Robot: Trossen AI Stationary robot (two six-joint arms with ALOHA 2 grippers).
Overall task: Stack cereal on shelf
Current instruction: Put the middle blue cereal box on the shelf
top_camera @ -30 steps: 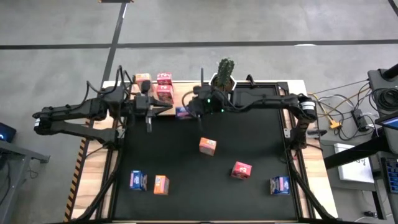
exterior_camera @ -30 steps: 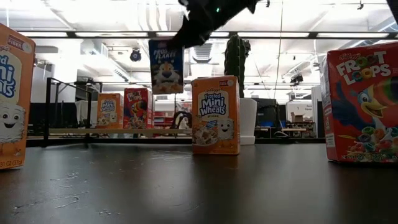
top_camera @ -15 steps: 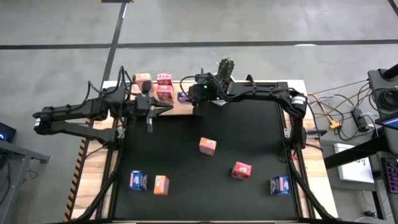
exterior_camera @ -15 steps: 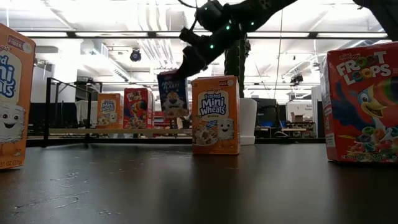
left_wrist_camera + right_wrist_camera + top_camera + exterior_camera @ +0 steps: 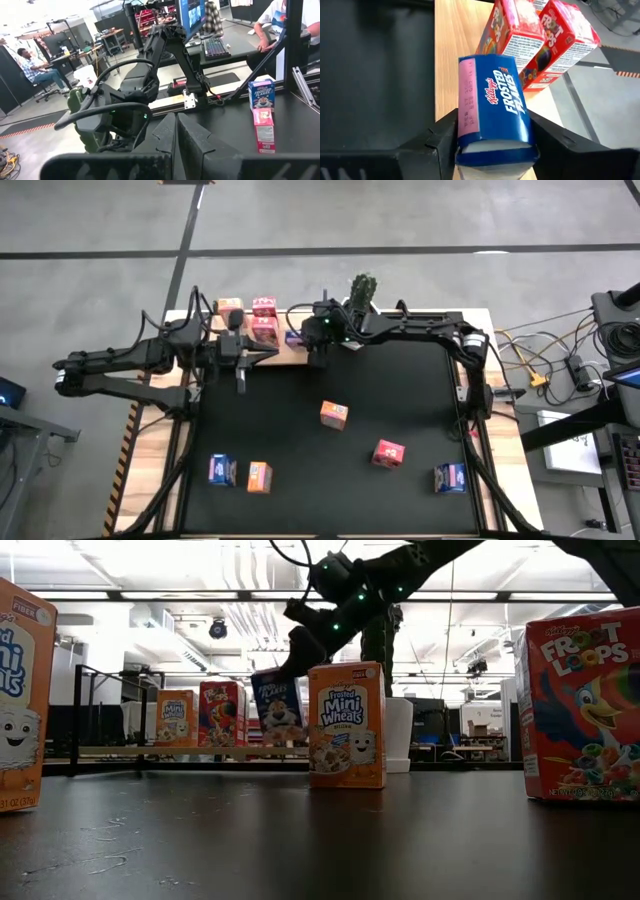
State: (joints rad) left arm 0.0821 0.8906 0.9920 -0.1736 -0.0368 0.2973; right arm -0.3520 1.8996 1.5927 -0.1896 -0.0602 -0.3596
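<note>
My right gripper (image 5: 495, 152) is shut on a blue cereal box (image 5: 495, 110) over the light-wood shelf (image 5: 445, 40) at the table's far edge. The box is just right of two pink-red boxes (image 5: 535, 35). In the low view the blue box (image 5: 278, 710) is upright at shelf level beside a pink-red box (image 5: 220, 713) and an orange box (image 5: 173, 718). Whether it rests on the board I cannot tell. My left gripper (image 5: 270, 354) is shut and empty, in front of the shelf's left part. My right gripper pinches the blue box between its two fingers, on the two narrow sides near the top end (image 5: 467, 135). The fingers (image 5: 296, 648) come from above, slanting from the table's right. The box hangs nearly upright below them, its bottom end (image 5: 280, 740) at the shelf board.
On the black mat (image 5: 400, 390) stand an orange box (image 5: 334, 415), a pink-red box (image 5: 388, 452), a blue box (image 5: 450, 477), another blue box (image 5: 221, 470) and an orange box (image 5: 259, 476). A potted cactus (image 5: 360, 298) stands right of the shelf. People sit in the room beyond.
My right gripper has carried the blue box toward the table's far edge and down. The box was high above the mat and is now at shelf level beside the pink-red boxes, still upright.
</note>
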